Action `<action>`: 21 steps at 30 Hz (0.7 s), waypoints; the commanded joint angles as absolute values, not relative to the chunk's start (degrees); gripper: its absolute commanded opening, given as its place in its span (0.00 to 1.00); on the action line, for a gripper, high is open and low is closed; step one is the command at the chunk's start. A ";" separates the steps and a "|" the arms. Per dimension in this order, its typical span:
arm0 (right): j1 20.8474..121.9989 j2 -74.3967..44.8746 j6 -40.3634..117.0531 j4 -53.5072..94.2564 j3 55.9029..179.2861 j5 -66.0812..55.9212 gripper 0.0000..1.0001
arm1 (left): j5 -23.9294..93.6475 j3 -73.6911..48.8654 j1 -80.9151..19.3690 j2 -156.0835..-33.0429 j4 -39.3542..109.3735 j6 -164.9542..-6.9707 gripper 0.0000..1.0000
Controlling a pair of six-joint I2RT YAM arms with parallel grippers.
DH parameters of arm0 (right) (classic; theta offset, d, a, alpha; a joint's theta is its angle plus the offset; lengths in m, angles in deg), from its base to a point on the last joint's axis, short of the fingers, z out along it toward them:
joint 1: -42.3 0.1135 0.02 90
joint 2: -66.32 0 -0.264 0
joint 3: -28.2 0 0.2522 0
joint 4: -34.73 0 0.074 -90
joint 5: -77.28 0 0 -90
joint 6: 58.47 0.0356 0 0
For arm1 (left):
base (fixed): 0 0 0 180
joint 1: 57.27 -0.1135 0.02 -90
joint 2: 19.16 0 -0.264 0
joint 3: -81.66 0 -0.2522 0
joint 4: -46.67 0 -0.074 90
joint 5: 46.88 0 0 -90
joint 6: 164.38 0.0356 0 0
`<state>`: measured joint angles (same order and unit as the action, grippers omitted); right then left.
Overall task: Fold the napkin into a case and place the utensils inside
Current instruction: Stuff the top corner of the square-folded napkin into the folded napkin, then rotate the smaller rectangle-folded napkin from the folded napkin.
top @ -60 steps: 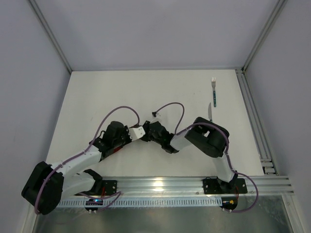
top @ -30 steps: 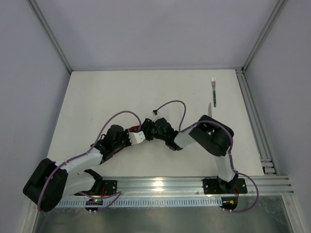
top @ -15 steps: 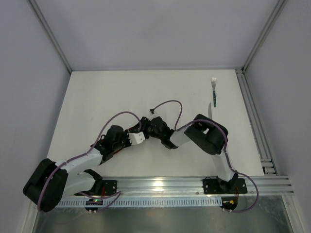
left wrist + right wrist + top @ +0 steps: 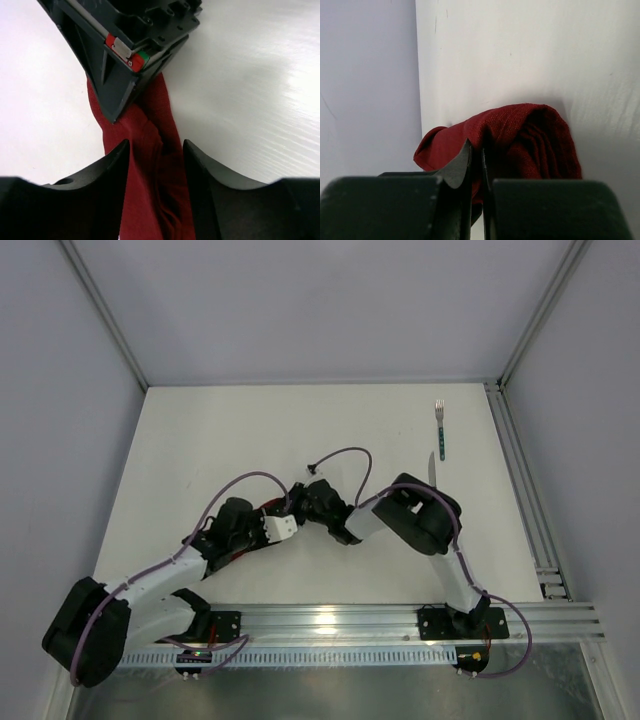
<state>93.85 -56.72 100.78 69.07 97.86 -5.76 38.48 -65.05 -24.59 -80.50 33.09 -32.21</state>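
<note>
Near the middle of the worktop, the bunched red napkin is held from one side: the left end effector is open around one end and the right end effector is clenched on a fold. The fork and knife lie far right.

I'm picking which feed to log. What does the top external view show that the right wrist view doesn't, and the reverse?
Only the top external view shows the fork, the knife partly hidden behind the right arm, and both arms. Only the right wrist view shows the dark red napkin bunched in layered folds, with the right end effector pinching its near edge. Both show the white table.
</note>
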 commanded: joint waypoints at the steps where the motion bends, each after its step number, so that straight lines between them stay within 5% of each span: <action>1: 93.01 -55.59 98.24 69.75 96.64 -8.50 0.04 | 30.92 -59.99 -24.31 -76.47 21.18 -35.09 0.50; 6: 92.83 -53.48 97.02 75.36 92.07 -9.55 0.04 | 28.18 -49.09 -24.49 -71.20 4.98 -42.20 0.60; 11: 92.75 -50.67 94.46 79.93 85.74 -10.26 0.04 | 34.83 -44.15 -27.56 -69.52 -5.57 -46.43 0.55; 21: 92.66 -46.62 89.98 87.58 75.64 -11.49 0.04 | 40.22 -49.07 -39.24 -74.44 -3.84 -42.66 0.55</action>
